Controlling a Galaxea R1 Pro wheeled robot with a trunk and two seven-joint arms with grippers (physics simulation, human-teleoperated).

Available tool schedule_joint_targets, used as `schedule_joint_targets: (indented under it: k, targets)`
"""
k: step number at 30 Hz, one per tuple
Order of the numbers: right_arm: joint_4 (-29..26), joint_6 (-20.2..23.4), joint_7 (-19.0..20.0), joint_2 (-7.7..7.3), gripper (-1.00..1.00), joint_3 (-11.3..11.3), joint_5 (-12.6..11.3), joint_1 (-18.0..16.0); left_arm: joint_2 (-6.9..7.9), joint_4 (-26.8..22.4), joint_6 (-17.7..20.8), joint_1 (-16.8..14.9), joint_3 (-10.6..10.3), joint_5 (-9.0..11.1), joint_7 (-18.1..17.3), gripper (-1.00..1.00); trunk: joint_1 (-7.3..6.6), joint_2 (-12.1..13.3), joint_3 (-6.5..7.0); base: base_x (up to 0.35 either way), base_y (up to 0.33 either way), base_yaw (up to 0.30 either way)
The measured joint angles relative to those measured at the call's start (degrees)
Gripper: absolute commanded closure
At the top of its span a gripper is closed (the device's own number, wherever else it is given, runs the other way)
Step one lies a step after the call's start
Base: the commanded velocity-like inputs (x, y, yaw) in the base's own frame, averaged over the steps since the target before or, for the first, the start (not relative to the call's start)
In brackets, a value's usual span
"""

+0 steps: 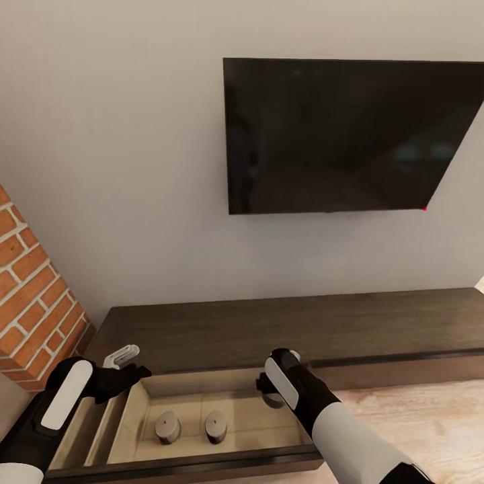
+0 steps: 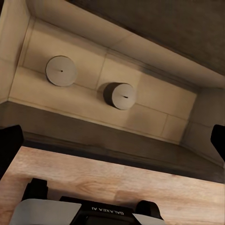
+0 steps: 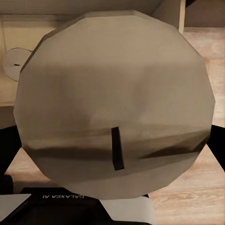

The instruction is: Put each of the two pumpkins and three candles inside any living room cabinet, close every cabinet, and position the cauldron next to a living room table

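The long dark brown cabinet stands against the wall, and its pale-lined drawer is pulled out toward me. Two stubby beige candles stand upright side by side on the drawer floor; the left wrist view looks down on them. My right gripper hovers over the drawer's right part, shut on a third candle, whose wick end faces the camera. My left gripper is open above the drawer's left end with nothing between its fingers. Pumpkins and cauldron are out of view.
A large black TV hangs on the grey wall above the cabinet. A red brick column juts out at the left, close to my left arm. Light wooden floor lies in front of the cabinet at the right.
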Motion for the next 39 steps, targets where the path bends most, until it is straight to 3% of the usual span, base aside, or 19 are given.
schedule_joint_targets:
  k: [15,27,39]
  targets:
    - [0.12,-0.26,0.17,0.00,1.00,-0.04,-0.21,0.05,0.00,-0.03,0.06,0.00,0.24,0.03,0.00,-1.00,3.29,-6.02,-2.69,0.000,0.000,0.000]
    - [0.22,-0.38,0.22,0.00,1.00,-0.11,-4.74,0.29,-0.31,-0.03,0.09,0.00,-0.22,0.02,0.00,-1.00,5.93,-10.83,-4.85,0.000,0.000,0.000]
    - [3.33,-4.95,0.17,0.00,1.00,0.02,-5.11,0.80,-0.33,-0.03,0.09,0.00,-0.28,0.03,0.00,-1.00,8.57,-15.64,-7.00,0.000,0.000,0.000]
